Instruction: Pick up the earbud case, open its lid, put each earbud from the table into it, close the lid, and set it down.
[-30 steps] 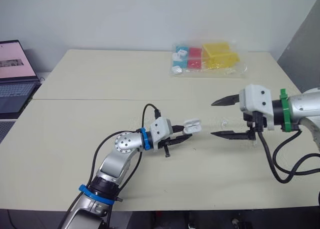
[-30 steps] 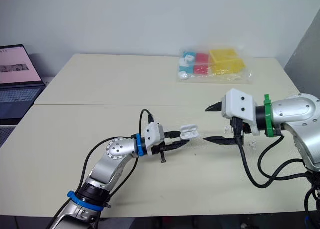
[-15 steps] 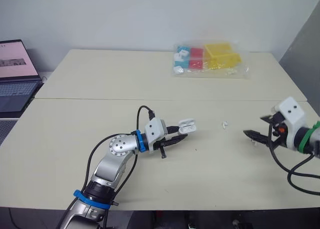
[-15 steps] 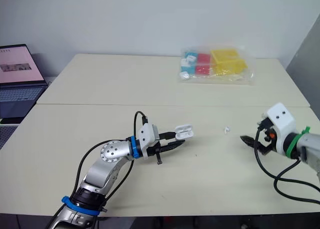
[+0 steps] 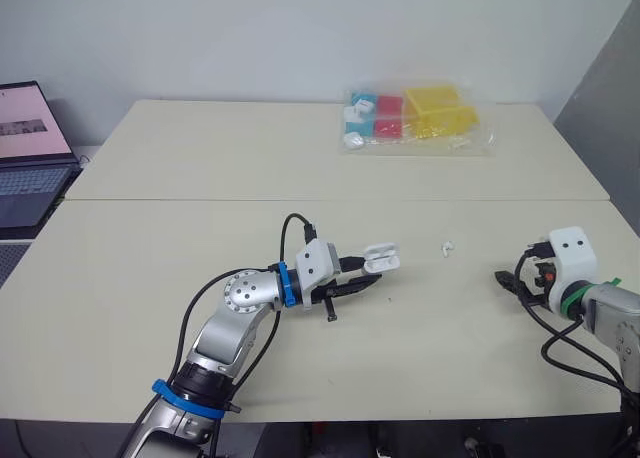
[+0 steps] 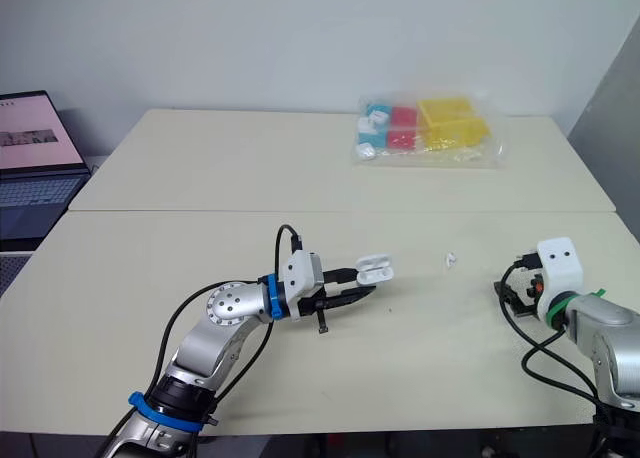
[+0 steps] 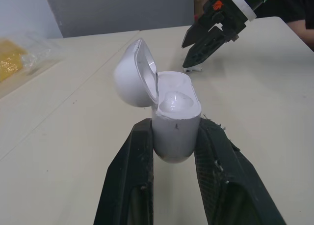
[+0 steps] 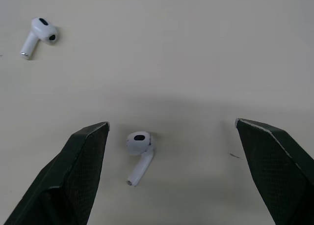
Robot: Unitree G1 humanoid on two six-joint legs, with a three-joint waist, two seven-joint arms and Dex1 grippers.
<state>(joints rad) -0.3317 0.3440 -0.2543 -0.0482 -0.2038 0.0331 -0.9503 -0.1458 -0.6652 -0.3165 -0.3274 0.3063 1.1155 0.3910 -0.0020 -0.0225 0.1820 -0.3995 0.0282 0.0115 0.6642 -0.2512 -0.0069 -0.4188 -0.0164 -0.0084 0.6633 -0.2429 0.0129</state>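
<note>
Now earbud (image 8: 139,156) within spread right tool (image 8: 171,123); open case (image 7: 175,104) in pinch of left tool (image 7: 175,130).

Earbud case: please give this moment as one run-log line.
left gripper: shut on case | lid: open | right gripper: open, over one earbud | other earbud: on table

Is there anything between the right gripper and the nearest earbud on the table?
Nothing visible does. The right gripper is open, and the earbud lies on bare table in the gap between its fingers. The other earbud lies off to the side.
</note>
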